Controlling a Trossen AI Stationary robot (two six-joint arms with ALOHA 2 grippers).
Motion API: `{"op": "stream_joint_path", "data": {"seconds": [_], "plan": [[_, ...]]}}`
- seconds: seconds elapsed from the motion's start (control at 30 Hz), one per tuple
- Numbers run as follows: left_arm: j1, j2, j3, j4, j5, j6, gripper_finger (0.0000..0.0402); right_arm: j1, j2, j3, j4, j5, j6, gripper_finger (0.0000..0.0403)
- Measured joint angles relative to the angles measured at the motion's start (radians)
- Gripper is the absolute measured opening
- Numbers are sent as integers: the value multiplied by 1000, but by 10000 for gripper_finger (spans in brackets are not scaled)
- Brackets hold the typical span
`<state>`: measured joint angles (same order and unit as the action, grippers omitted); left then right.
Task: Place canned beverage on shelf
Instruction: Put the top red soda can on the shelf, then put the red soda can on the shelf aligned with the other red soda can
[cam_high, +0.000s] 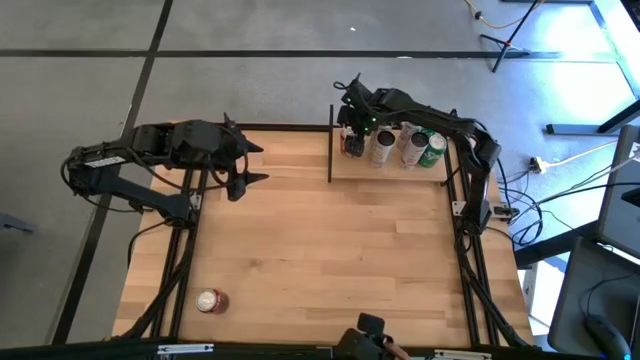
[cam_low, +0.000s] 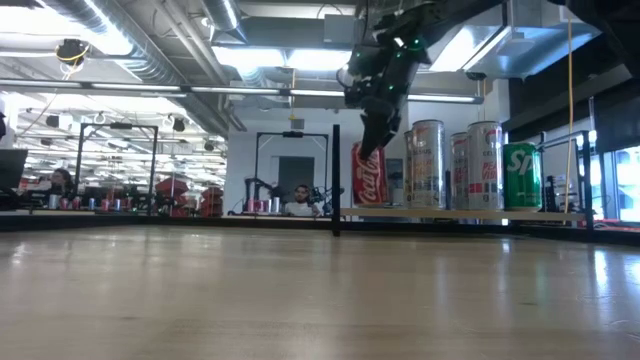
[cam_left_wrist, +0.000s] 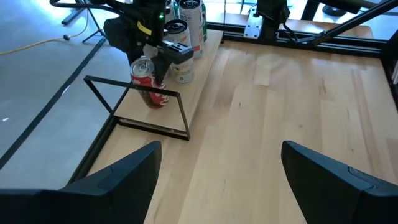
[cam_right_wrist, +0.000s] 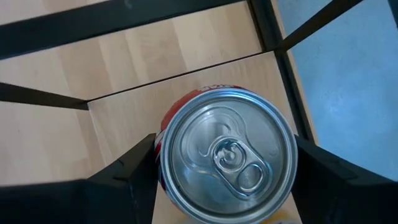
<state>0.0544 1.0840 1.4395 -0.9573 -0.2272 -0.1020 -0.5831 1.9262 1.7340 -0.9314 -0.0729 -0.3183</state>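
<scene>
Red can (cam_right_wrist: 227, 152) at the high view's upper centre was largely masked by the right gripper (cam_high: 352, 140) clamped on it, on the shelf (cam_high: 392, 172) beside several cans (cam_high: 408, 146); left gripper (cam_high: 252, 165) was spread apart.

The can (cam_right_wrist: 227, 152) between the fingers of my right hand (cam_right_wrist: 224, 186) is red with white lettering and a plain silver lid, and it stands on the shelf (cam_high: 340, 172), a pale wood board framed by thin black rails. Beside it on that board are several silver cans (cam_low: 428, 165) and two green cans (cam_low: 521, 175) with white script, while another red can (cam_high: 210, 301) with a silver top sits on the counter (cam_high: 330, 260), light blond wood in narrow planks. My hands are both dark, nearly black, the left hand (cam_high: 248, 164) included, and the floor (cam_high: 250, 60) is grey crossed by dark lines.
</scene>
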Motion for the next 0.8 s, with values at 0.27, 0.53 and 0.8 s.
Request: {"op": "stream_joint_path", "data": {"seconds": [0.27,0.53,0.8], "plan": [[0,3,0,0,0,0,318,0,2,0,9,11,-1,255],[0,3,0,0,0,-22,318,0,2,0,8,11,-1,321],[-4,3,0,0,1,-47,318,0,-25,1,5,12,25,375]]}}
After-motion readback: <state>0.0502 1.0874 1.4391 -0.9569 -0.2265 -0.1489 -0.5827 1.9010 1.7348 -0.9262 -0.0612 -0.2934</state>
